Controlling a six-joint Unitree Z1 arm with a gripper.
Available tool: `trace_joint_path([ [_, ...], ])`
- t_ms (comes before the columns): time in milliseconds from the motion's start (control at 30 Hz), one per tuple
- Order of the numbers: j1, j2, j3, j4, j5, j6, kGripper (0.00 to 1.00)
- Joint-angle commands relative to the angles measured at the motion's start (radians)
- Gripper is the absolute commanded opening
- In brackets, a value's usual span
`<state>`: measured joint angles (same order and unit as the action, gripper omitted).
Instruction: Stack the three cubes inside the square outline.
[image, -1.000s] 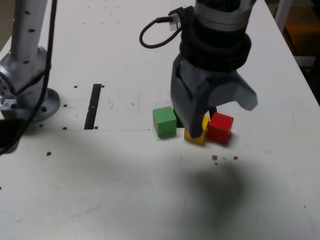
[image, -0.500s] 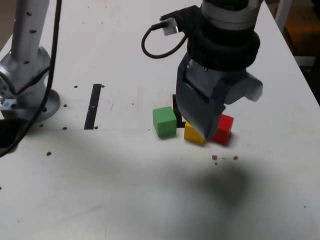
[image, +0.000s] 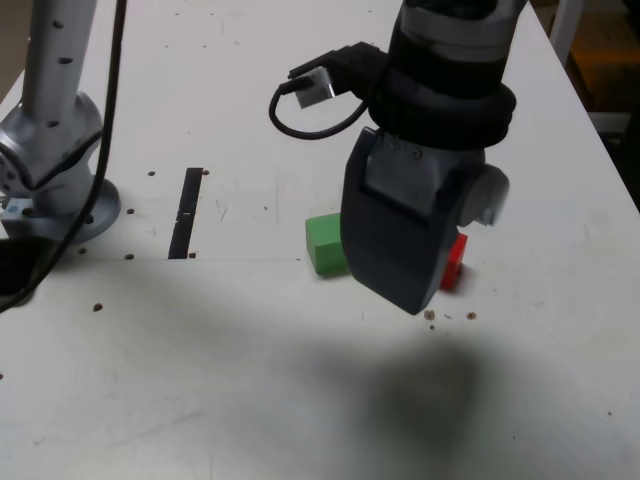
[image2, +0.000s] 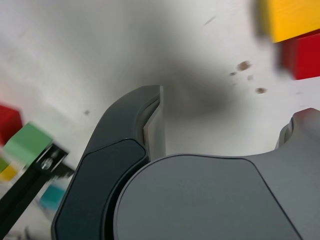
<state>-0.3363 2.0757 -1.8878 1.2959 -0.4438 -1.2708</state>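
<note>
Flanking the tool (image: 415, 290): green cube (image: 324, 243), red cube (image: 453, 262).

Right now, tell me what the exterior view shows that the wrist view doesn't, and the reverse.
Only the exterior view shows the green cube, the black tape strip and the arm's base; there the gripper hides the yellow cube. Only the wrist view shows the yellow cube, touching the red cube. Both show the red cube, the gripper and the white table.
</note>
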Motion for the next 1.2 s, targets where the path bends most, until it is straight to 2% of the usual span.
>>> trace_joint_path([
  [0, 0.008, 0.009, 0.000, -0.015, -0.030, -0.004, 0.89],
  [33, 0.016, 0.016, 0.000, -0.027, -0.052, -0.006, 0.89],
  [200, 0.046, 0.044, -0.004, -0.052, -0.086, 0.021, 0.89],
  [300, 0.094, 0.090, -0.021, -0.080, -0.113, 0.102, 0.89],
  [433, 0.157, 0.105, -0.026, -0.088, -0.095, 0.179, 0.89],
  [667, 0.198, 0.102, 0.000, -0.090, -0.074, 0.214, 0.89],
  [1167, 0.259, 0.140, 0.041, -0.106, -0.121, 0.315, 0.89],
])
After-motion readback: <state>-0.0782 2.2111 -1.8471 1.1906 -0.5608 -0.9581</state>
